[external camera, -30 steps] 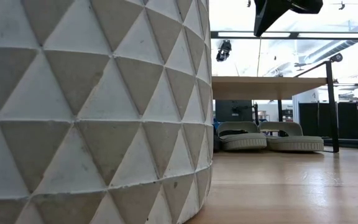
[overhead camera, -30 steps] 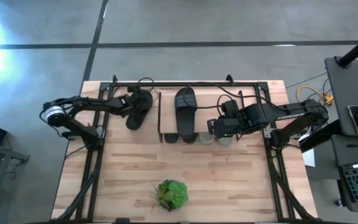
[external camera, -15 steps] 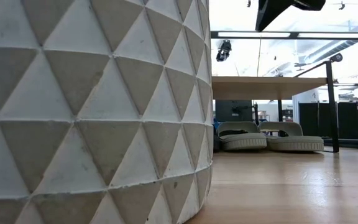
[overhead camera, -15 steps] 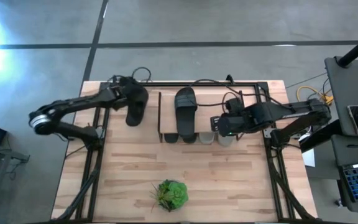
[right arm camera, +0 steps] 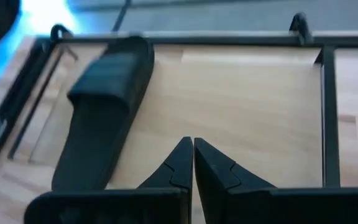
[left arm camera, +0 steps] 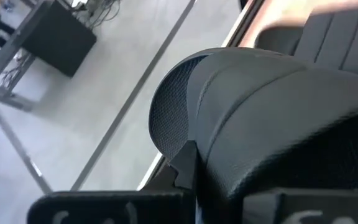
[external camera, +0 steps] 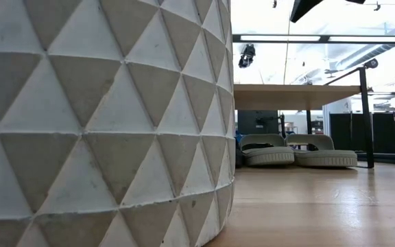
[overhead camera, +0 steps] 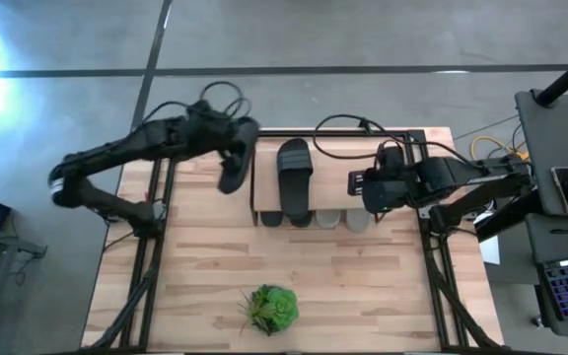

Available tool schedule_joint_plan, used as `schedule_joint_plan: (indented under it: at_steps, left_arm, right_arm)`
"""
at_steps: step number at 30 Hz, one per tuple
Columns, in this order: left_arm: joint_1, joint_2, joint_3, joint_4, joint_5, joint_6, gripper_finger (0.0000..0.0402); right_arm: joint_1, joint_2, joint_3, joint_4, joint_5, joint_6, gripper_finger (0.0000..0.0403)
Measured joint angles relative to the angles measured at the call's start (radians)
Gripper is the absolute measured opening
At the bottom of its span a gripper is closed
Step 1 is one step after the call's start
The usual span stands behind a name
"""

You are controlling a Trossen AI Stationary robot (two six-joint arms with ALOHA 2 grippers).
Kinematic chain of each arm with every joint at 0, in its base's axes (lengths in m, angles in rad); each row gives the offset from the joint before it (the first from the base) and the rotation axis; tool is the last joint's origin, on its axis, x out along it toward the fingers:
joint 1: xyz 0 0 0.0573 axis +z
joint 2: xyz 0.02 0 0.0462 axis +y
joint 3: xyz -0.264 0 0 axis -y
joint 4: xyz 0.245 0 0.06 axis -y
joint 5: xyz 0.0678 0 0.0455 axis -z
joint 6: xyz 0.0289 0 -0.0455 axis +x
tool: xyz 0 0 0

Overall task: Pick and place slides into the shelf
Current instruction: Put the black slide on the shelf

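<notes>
My left gripper (overhead camera: 233, 146) is shut on a black slide (overhead camera: 233, 176) and holds it in the air just left of the shelf (overhead camera: 333, 168). In the left wrist view this slide (left arm camera: 278, 124) fills most of the picture. A second black slide (overhead camera: 294, 173) lies flat on the shelf's plank top (right arm camera: 253, 99). Under the plank sits the pale grey pair (external camera: 266, 151), soles on the table, with heels (overhead camera: 343, 219) poking out beside black heels (overhead camera: 269, 218). My right gripper (overhead camera: 355, 183) hovers shut over the plank's right part (right arm camera: 189, 149). My left gripper holds the black slide from above. The slide is lifted clear and hangs tilted below the gripper, its long side running near to far. One finger (left arm camera: 185, 174) shows against the slide's rim (left arm camera: 204, 155); the slide's own body hides the rest of the hold.
A small green plant (overhead camera: 270, 308) in a white faceted pot (external camera: 101, 116) stands near the table's near edge. Black frame rails (overhead camera: 156, 197) run along both sides of the table, and cables (overhead camera: 220, 99) loop at the far edge. Bare tabletop (overhead camera: 363, 276) lies between shelf and plant.
My left arm has swung the black slide up and toward the table's right, from the far-left part of the table to the shelf's left edge. My right gripper has risen and drawn back toward the right and far side, away from the shelf's near edge.
</notes>
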Motion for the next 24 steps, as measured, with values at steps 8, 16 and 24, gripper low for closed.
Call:
schedule_joint_plan:
  at_steps: [8, 16, 24]
  left_arm:
    - [-0.073, 0.355, 0.332, 0.019, -0.023, 0.034, 0.0000]
    - [-0.117, 0.565, 0.561, 0.085, -0.026, 0.088, 0.0000]
    - [-0.157, 0.702, 0.640, 0.276, -0.024, 0.194, 0.0000]
  right_arm:
    - [0.037, -0.026, -0.001, -0.002, 0.241, 0.112, 0.0008]
    - [0.062, -0.071, -0.001, -0.001, 0.401, 0.121, 0.0008]
    - [0.062, -0.129, -0.001, 0.000, 0.432, 0.090, 0.0008]
